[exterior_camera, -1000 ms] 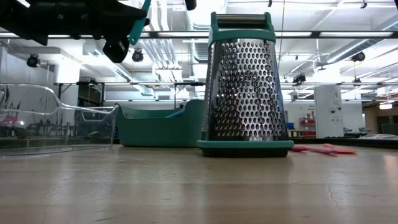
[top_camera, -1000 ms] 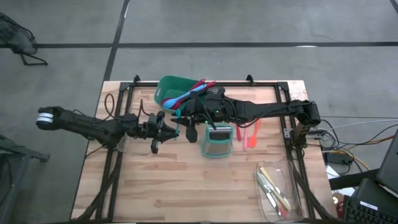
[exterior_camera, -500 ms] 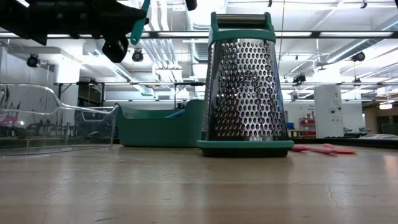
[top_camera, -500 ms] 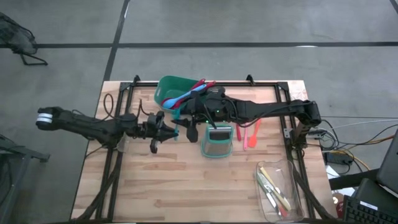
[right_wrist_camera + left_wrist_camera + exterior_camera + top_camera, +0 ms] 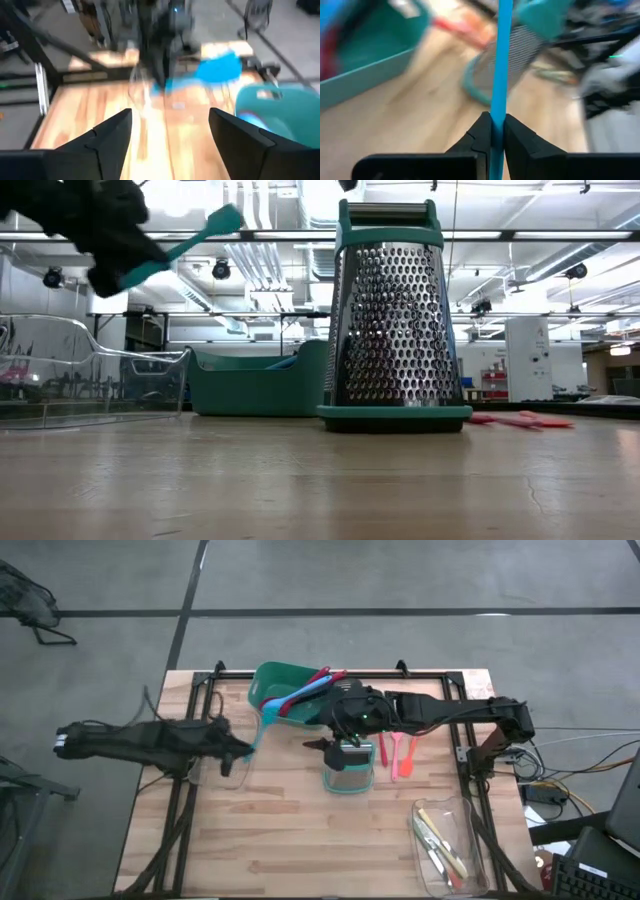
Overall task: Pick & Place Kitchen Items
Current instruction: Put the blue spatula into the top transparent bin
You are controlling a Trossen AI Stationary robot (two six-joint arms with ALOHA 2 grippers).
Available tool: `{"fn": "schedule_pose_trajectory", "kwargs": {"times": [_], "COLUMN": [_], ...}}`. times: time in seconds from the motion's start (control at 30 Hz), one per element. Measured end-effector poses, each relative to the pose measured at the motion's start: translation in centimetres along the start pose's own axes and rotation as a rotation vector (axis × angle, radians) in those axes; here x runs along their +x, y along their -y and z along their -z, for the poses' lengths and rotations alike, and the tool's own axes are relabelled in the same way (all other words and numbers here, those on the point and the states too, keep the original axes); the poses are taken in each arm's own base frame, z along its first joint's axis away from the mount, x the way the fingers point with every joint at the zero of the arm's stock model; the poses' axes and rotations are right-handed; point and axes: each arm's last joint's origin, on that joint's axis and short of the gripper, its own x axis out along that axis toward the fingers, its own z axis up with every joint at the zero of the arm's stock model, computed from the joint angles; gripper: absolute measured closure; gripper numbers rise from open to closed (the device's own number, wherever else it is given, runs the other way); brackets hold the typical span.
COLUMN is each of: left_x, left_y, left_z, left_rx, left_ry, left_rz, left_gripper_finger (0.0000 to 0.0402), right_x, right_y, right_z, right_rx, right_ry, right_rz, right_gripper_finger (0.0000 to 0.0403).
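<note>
One slim blue plastic spatula (image 5: 499,60) clamped at handle in left hand (image 5: 492,131), lifted over desk (image 5: 270,840) left of steel box grater (image 5: 349,768). Right hand (image 5: 170,132) spread apart, empty, above grater. Spatula likely light, stiff, slippery; mid-handle grip best.
</note>
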Motion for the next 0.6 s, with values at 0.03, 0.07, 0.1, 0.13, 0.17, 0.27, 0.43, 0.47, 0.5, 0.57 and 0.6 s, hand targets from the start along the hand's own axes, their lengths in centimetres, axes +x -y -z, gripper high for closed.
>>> {"fn": "schedule_pose_trajectory", "kwargs": {"times": [0.03,0.07,0.1,0.13,0.17,0.27,0.43,0.47,0.5,0.57,0.6], "left_x": [-1.0,-2.0,-3.2,-4.2,-5.2,-7.3,-7.2,-6.7,-6.4,-5.6,-5.1], "left_y": [0.0,-0.1,-0.1,-0.2,-0.2,-0.8,-1.4,-1.5,-1.6,-1.9,-2.0], "left_z": [-0.3,-0.6,-1.0,-1.3,-1.6,-1.6,-0.5,-0.2,0.2,1.0,1.3], "left_rx": [-0.007,-0.016,-0.021,-0.035,-0.056,-0.136,-0.233,-0.247,-0.261,-0.281,-0.283], "left_ry": [-0.026,-0.054,-0.077,-0.092,-0.101,-0.172,-0.299,-0.321,-0.353,-0.423,-0.442], "left_rz": [-0.054,-0.112,-0.176,-0.238,-0.297,-0.469,-0.602,-0.608,-0.614,-0.624,-0.626], "left_gripper_finger": [0.0368,0.0366,0.0365,0.0364,0.0364,0.0364,0.0364,0.0364,0.0364,0.0363,0.0361], "right_x": [-0.1,-0.1,-0.2,-0.3,-0.5,-1.2,-3.3,-3.9,-4.4,-5.7,-6.2], "right_y": [0.0,0.1,0.1,0.1,0.2,0.4,1.2,1.4,1.5,1.7,1.9], "right_z": [0.2,0.4,0.5,0.7,0.9,1.5,2.3,2.5,2.5,2.6,2.7], "right_rx": [0.005,0.010,0.017,0.025,0.035,0.036,0.036,0.037,0.039,0.046,0.047], "right_ry": [-0.028,-0.047,-0.060,-0.084,-0.105,-0.173,-0.275,-0.291,-0.294,-0.304,-0.312], "right_rz": [0.004,0.008,0.012,0.019,0.027,0.104,0.337,0.387,0.435,0.517,0.559], "right_gripper_finger": [0.0139,0.0137,0.0136,0.0136,0.0137,0.0147,0.0167,0.0171,0.0174,0.0179,0.0182]}}
